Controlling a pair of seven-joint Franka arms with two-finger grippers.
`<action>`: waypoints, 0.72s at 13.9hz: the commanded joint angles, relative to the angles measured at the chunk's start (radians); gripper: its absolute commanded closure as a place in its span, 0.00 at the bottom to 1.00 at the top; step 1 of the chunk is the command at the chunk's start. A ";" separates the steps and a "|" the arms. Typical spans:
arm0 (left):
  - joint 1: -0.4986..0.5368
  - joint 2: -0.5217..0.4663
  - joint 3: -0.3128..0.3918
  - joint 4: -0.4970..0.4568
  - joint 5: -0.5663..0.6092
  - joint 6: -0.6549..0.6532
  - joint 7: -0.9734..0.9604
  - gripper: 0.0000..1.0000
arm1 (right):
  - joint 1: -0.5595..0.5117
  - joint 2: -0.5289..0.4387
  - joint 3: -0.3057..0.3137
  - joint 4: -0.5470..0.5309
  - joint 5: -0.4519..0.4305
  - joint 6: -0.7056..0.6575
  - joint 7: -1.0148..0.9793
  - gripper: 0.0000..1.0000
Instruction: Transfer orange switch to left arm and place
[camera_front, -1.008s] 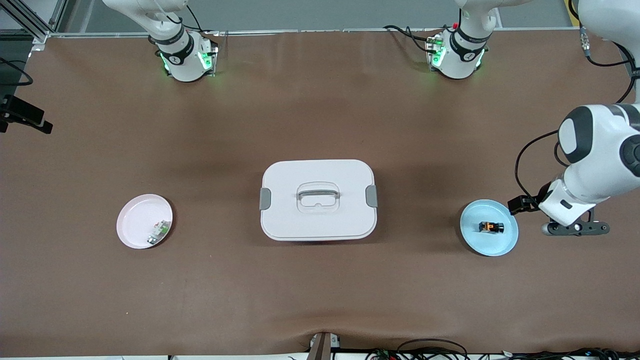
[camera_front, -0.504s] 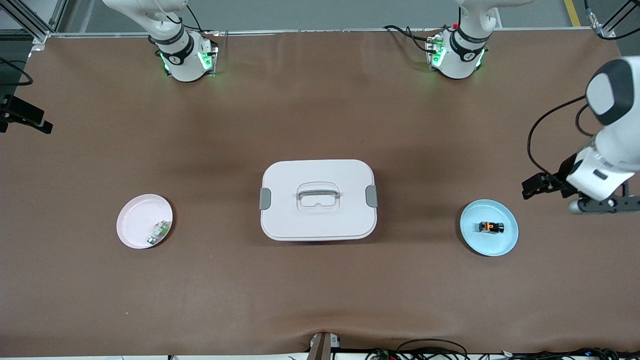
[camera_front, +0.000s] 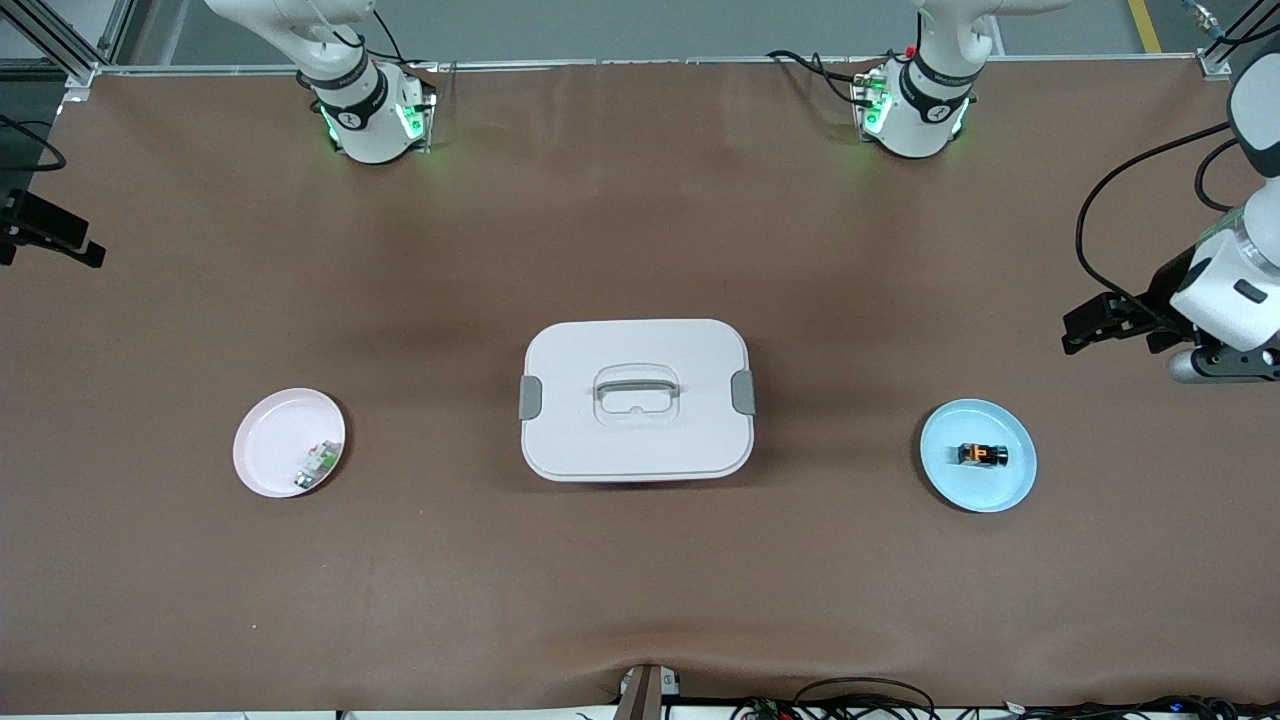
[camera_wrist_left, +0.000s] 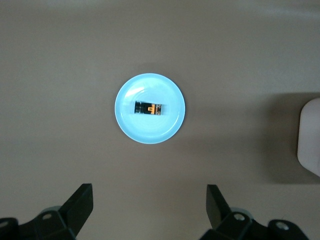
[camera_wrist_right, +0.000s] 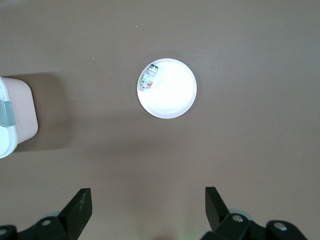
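The orange switch (camera_front: 982, 455) lies flat on a round blue plate (camera_front: 945, 440) near the left arm's end of the table. The left wrist view shows the orange switch (camera_wrist_left: 149, 108) on the plate (camera_wrist_left: 130, 127). My left gripper (camera_front: 1225, 365) hangs high over bare table beside the plate. Its fingers are open and empty (camera_wrist_left: 150, 200). The white box (camera_front: 636, 400) stands mid-table with its lid on. My right gripper (camera_wrist_right: 149, 200) is open and empty, high over the table. It shows at the left edge of the front view.
A pink plate (camera_front: 270, 440) with a small green-and-white component (camera_front: 318, 465) sits toward the right arm's end, also in the right wrist view (camera_wrist_right: 172, 100). The box's edge shows in both wrist views (camera_wrist_left: 310, 137) (camera_wrist_right: 15, 115). Cables lie along the table's near edge.
My left arm has risen and swung away from beside the blue plate, toward the table's end. The switch, plates and box have not moved.
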 joint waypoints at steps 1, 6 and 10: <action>-0.027 -0.055 0.026 0.004 -0.032 -0.074 -0.005 0.00 | -0.007 0.001 0.005 0.014 -0.007 -0.013 -0.010 0.00; -0.029 -0.136 0.025 -0.068 -0.049 -0.078 -0.039 0.00 | -0.002 0.001 0.005 0.012 -0.004 -0.011 -0.006 0.00; -0.029 -0.213 0.023 -0.149 -0.041 -0.072 0.006 0.00 | -0.002 0.001 0.005 0.014 -0.004 -0.011 -0.008 0.00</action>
